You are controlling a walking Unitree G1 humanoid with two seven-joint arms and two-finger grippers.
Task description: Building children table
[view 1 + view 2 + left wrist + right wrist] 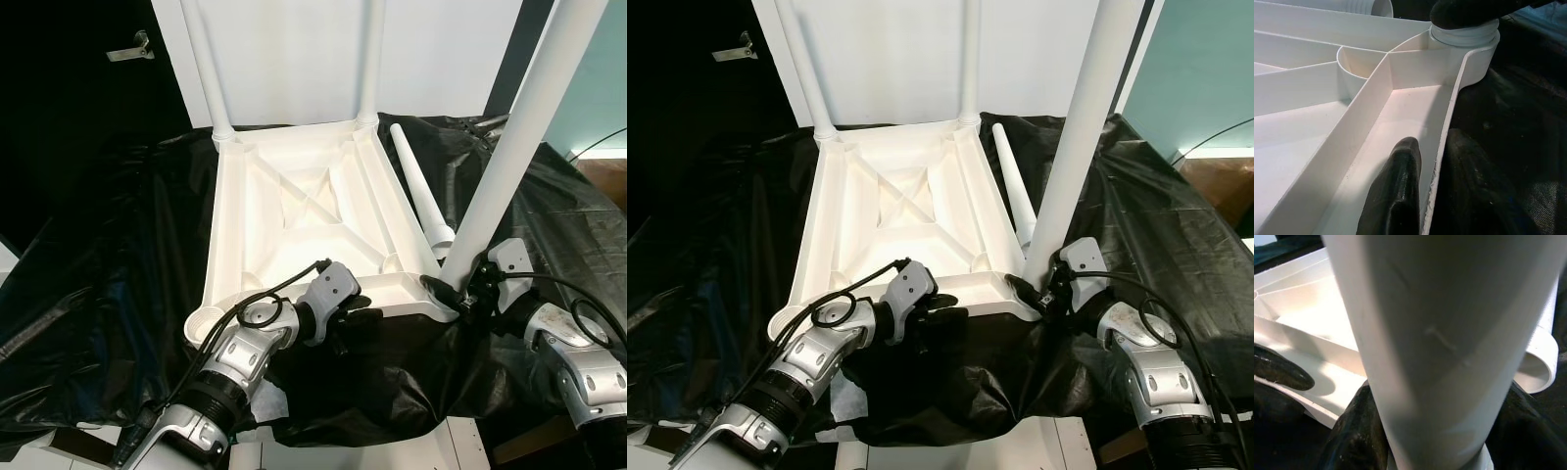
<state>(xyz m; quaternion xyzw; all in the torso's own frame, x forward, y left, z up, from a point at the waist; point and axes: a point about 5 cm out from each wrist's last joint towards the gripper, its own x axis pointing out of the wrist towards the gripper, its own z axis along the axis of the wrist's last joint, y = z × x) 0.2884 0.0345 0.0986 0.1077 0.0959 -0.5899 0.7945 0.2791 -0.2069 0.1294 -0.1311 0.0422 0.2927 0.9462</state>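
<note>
A white plastic table (304, 211) lies upside down on a black sheet. Two legs (208, 69) (372, 59) stand upright in its far corners. A third leg (509, 157) stands tilted in the near right corner socket, and my right gripper (468, 289) is shut on it just above its base (1440, 333). My left gripper (355, 311) pinches the table's near rim (1442, 142), one finger (1396, 196) inside the rim and the other outside. A loose fourth leg (419, 191) lies on the sheet beside the table's right edge. The near left socket (204, 321) holds nothing.
The black sheet (118, 245) drapes over the whole work surface and hangs off its front edge. A white panel (294, 49) stands behind the table, with a teal wall (602, 88) at the right. Cables run along both arms.
</note>
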